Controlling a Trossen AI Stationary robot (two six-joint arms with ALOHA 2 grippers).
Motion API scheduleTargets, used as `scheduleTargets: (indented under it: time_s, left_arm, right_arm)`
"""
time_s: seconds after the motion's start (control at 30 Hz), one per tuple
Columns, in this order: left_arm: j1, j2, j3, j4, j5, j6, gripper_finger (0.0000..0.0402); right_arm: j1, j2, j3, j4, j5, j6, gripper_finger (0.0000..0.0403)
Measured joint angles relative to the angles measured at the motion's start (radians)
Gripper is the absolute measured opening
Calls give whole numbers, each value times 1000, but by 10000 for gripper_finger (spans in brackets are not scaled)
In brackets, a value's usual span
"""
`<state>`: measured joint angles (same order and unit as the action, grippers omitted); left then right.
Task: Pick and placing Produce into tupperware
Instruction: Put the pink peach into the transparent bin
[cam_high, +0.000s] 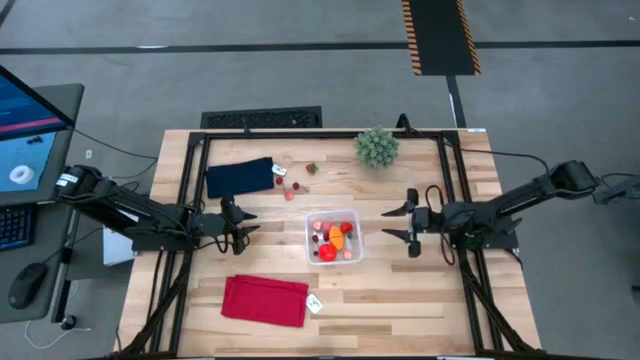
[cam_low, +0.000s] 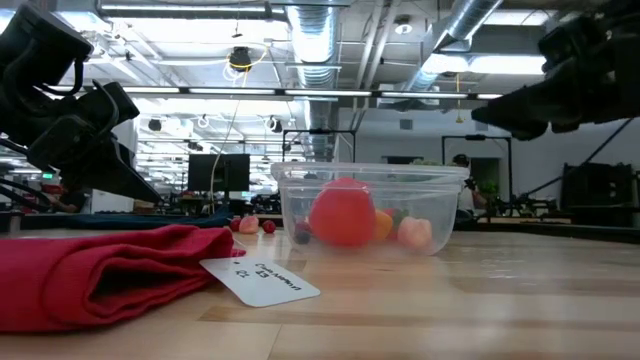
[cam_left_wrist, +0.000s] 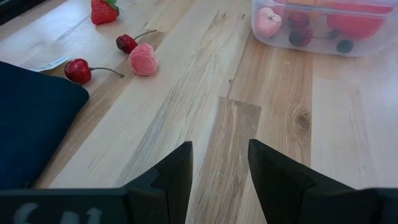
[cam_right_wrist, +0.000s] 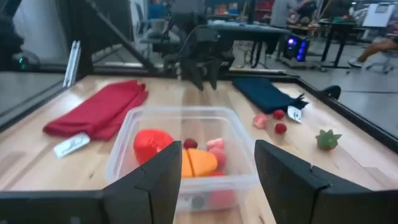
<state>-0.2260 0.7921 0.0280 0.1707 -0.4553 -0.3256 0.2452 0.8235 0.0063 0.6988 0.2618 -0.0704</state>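
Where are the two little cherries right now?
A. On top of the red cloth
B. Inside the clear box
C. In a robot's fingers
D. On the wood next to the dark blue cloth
D: the two cherries lie on the bare wood beside the navy cloth, outside the clear container.

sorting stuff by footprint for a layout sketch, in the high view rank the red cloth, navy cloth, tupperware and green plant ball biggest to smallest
1. red cloth, the widest patch.
2. navy cloth, a little smaller than the red one.
3. tupperware, squarish, clearly less area than either cloth.
4. green plant ball, slightly smaller than the tupperware; those two are close.
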Motion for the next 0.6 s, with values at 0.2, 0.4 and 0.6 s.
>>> scheduleTargets:
  time_s: [0.2, 0.4, 0.6]
  left_arm:
    - [0, 0, 0, 0, 0, 0, 145]
    - [0, 0, 0, 0, 0, 0, 145]
    - [0, 0, 0, -1, 0, 0, 145]
  right_arm:
    - [9, -194, 0, -141, 7, -14, 224]
    - [8, -387, 0, -392, 95, 13, 224]
    - [11, -560, 0, -500, 75, -14, 224]
